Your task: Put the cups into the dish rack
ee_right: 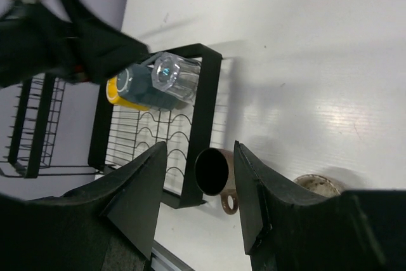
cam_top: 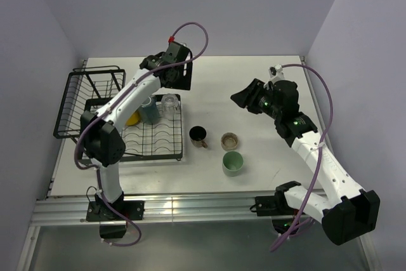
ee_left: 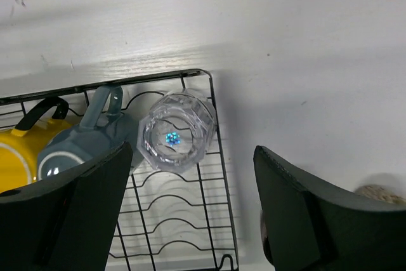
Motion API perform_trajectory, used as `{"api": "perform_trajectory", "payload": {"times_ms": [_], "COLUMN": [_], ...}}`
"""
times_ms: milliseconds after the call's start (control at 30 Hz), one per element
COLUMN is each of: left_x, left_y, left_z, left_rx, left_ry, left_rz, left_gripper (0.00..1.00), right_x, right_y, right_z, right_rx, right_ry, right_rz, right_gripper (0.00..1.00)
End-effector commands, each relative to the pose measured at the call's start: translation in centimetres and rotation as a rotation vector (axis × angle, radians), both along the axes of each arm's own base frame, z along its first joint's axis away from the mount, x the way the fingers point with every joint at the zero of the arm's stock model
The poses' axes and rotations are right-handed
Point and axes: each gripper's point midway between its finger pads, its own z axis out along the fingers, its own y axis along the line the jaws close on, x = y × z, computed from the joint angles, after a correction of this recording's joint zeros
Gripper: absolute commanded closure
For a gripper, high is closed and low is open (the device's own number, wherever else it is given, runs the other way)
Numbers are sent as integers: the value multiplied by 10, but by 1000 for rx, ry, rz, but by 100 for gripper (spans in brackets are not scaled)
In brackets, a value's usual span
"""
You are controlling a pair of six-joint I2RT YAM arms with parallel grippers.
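Robot test cell in a lab: a bare white worktop [cam_top: 266, 87] boxed in on three sides by plain pale lilac walls [cam_top: 38, 36]. Two white-and-black robot arms, the left arm [cam_top: 130, 99] and the right arm [cam_top: 320, 157], are bolted to an aluminium rail [cam_top: 190, 206] at its near edge and trail purple cables [cam_top: 190, 24]. The only household things are a black wire dish rack [cam_top: 155, 144] and a few cups [cam_top: 232, 163]

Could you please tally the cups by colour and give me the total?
yellow mug: 1
grey mug: 1
clear glass: 1
copper-brown mug: 1
beige-brown cup: 1
pale green tumbler: 1
Total: 6
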Motion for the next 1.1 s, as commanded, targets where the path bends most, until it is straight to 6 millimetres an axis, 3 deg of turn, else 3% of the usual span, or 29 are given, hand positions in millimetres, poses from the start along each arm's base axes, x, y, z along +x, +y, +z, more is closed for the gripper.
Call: {"api": "perform_trajectory", "payload": {"times_ms": [0,33,67,133,167,233,267,300,367,400,533,733,1067], "left_x": [-20,-24,-35,-48,-58,-72,-84,-90,-108,-112,-138,-160,-169], "left_y": [0,-2,0,1,4,3,10,14,25,30,48,62,68], "left_z": [91,95,116,126,150,155,175,170,189,184,199,208,212], "left_rx": [-97,-118,-160,-213,-272,-325,-367,-374,-427,-426,-451,-483,-514], "left_ry": [-183,-197,-235,-253,-310,-319,-367,-362,-417,-413,-449,-459,-473], "left_rz": [-14,-20,-31,-40,-47,-66,-65,-63,-61,-52,-58,-48,-34], "left_gripper": [16,16,16,16,15,15,15,14,14,14,14,14,14], "right_x": [-4,-13,-12,-26,-27,-31,-37,-38,-45,-46,-50,-49,-56], "right_y": [-1,9,9,25,30,37,47,51,67,74,99,136,169], "right_z": [12,7,5,2,-1,-9,-17,-22,-34,-35,-49,-72,-112], "right_rx": [-55,-85,-120,-182,-204,-238,-257,-275,-320,-331,-447,-532,-695], "right_ry": [-38,-30,-33,-35,-32,-27,-14,-11,-11,-16,-15,6,46], "right_rz": [-17,19,-6,35,41,55,88,91,144,159,209,283,358], "right_gripper": [46,46,46,46,46,47,47,47,48,48,48,48,50]}}
